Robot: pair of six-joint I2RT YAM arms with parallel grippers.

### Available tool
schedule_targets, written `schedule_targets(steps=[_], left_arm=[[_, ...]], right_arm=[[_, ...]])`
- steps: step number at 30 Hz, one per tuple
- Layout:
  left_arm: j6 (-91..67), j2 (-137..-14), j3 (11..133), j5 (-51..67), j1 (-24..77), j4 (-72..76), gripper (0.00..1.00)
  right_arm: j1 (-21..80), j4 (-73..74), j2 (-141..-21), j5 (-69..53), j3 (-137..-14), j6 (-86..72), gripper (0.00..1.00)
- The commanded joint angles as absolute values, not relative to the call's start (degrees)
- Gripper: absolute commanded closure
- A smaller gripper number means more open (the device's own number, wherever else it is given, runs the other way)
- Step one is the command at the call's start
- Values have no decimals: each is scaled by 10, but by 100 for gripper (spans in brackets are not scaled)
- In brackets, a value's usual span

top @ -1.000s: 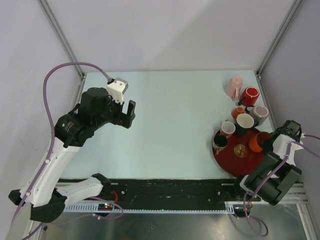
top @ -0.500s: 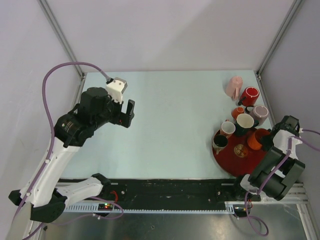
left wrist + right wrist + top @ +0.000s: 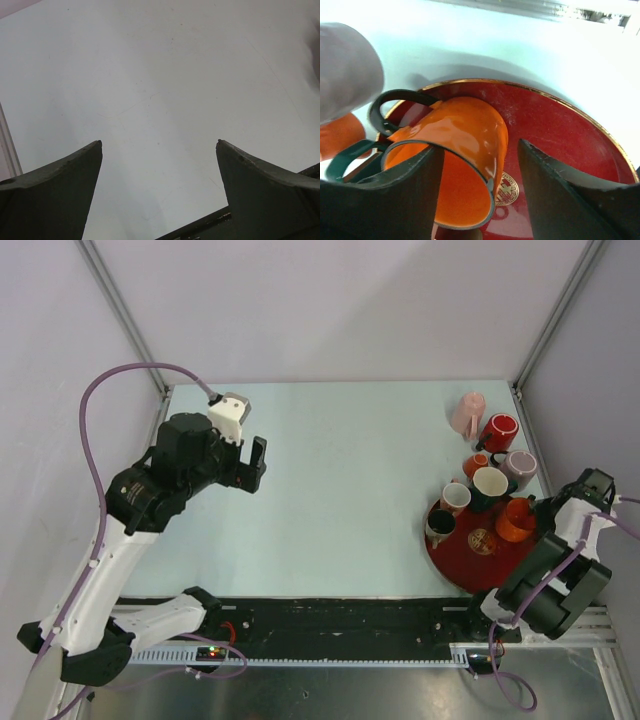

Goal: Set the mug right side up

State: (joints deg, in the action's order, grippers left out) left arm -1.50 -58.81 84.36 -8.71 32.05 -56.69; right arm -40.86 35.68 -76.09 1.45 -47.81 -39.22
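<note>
Your right gripper (image 3: 480,146) is released, fingers parted either side of the orange mug (image 3: 465,125) on the red plate (image 3: 560,130) by the bench's (image 3: 340,470) right edge, while your left gripper (image 3: 159,142) gapes wide.

This is looking like a robotics lab test cell: 2 white-and-black robot arms (image 3: 100,550) are sitting bolted to a black metal rail (image 3: 350,615) at the near edge of a pale green table (image 3: 340,470). Purple cables (image 3: 150,366) are looping off them, and plain white wall panels (image 3: 330,310) — framed by bare aluminium posts (image 3: 121,312) — are boxing it in.
</note>
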Motion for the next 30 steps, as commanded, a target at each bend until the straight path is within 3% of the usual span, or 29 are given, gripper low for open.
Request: schedule_targets(steps=[1, 5, 9, 11, 20, 30], left_arm=[[-11, -579, 863, -88, 315, -555, 2], [-7, -582, 857, -85, 313, -554, 2], [-1, -587, 847, -78, 311, -552, 2], [-1, -591, 841, -74, 307, -551, 2], [6, -613, 801, -35, 251, -540, 2], [4, -638, 779, -17, 195, -531, 2]], right_arm=[[-410, 356, -711, 31, -537, -376, 32], [-367, 342, -686, 35, -589, -320, 24], [-267, 286, -696, -28, -650, -195, 6], [-208, 295, -730, -68, -704, -129, 2], [-47, 504, -988, 26, -963, 50, 1], [-26, 520, -1120, 98, -1002, 96, 0]])
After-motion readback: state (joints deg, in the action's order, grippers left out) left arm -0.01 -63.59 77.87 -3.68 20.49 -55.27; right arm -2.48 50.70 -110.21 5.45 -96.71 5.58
